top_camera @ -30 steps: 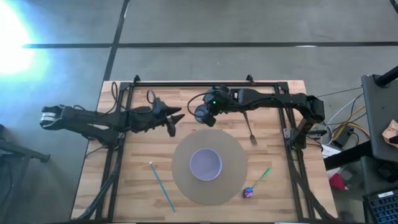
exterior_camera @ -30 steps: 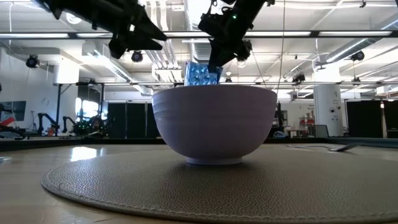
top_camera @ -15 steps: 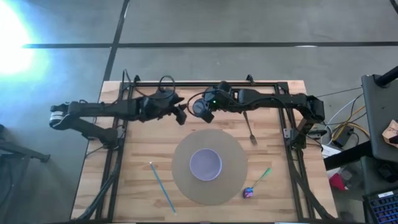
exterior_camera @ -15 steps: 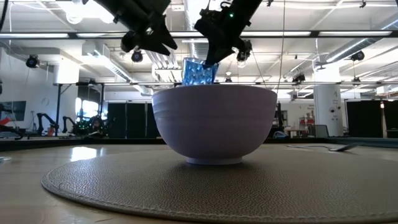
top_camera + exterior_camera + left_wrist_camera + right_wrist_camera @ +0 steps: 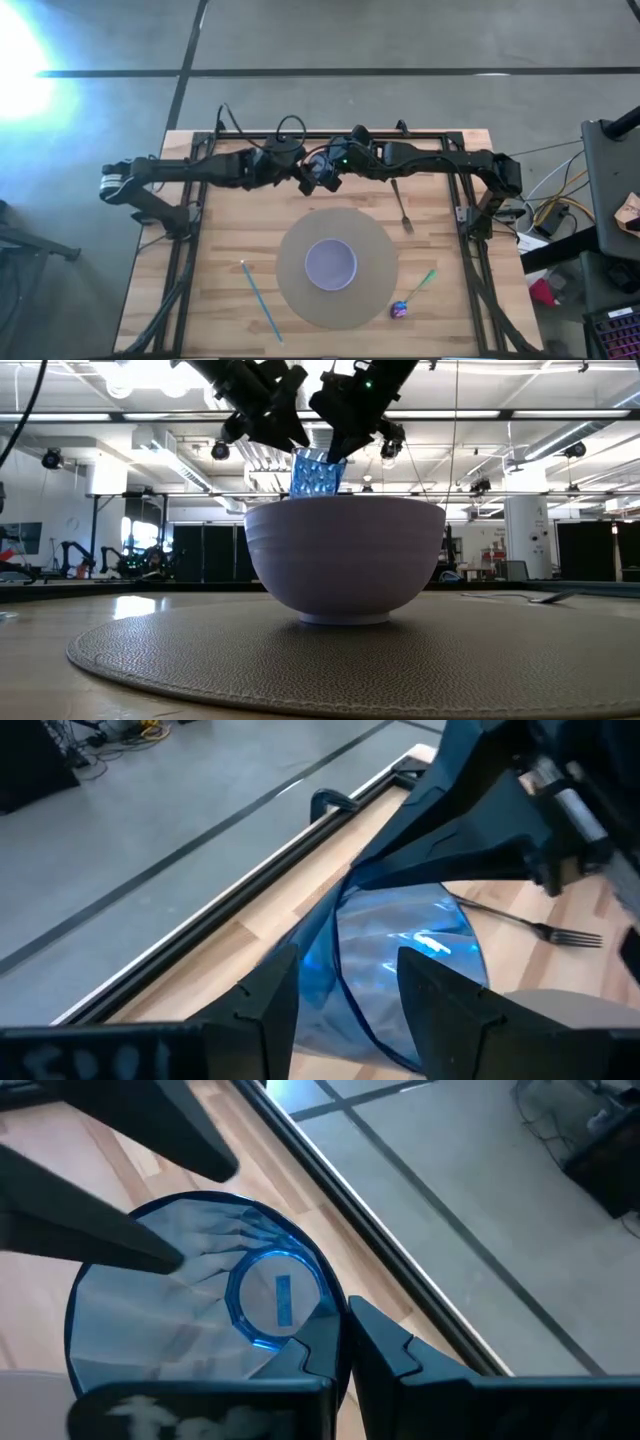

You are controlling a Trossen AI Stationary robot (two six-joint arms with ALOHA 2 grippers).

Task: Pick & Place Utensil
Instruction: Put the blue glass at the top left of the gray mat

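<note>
Seen past the right end effector, whose dark fingers are pinched tight on the rim of a clear blue plastic cup, the cup's mouth faces the camera above the wooden surface, with the left end effector's fingers over its far side.

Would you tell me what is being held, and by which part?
The right gripper pinches the blue cup's rim; the left gripper straddles the opposite rim, open.
</note>
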